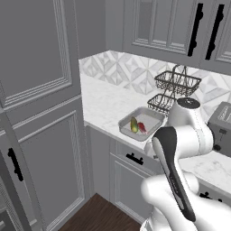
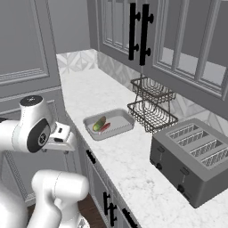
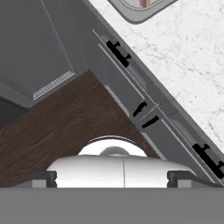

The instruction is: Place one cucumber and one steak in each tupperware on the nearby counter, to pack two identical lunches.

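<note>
A shallow grey rimmed container [image 1: 151, 118] [image 2: 119, 119] sits on the white marble counter [image 1: 103, 97] [image 2: 133, 160] near its front edge; I cannot tell whether it is a tupperware. In it lie a green cucumber [image 1: 134, 124] [image 2: 99, 123] and a small red piece [image 1: 141, 127] [image 2: 105, 128] that may be a steak. My gripper [image 3: 113, 178] hangs in front of the counter, short of the container, and points down at the floor. It is open and holds nothing, with its fingertips [image 3: 46, 177] far apart. A corner of the container [image 3: 131, 15] shows at the top of the hand view.
A two-tier wire basket rack [image 1: 177, 90] [image 2: 151, 103] stands behind the container and a grey toaster [image 1: 222, 124] [image 2: 196, 156] to its right. Grey drawer fronts with black handles [image 3: 119, 51] run below. A tall grey cabinet [image 1: 40, 113] closes the left. The floor [image 3: 65, 127] is dark wood.
</note>
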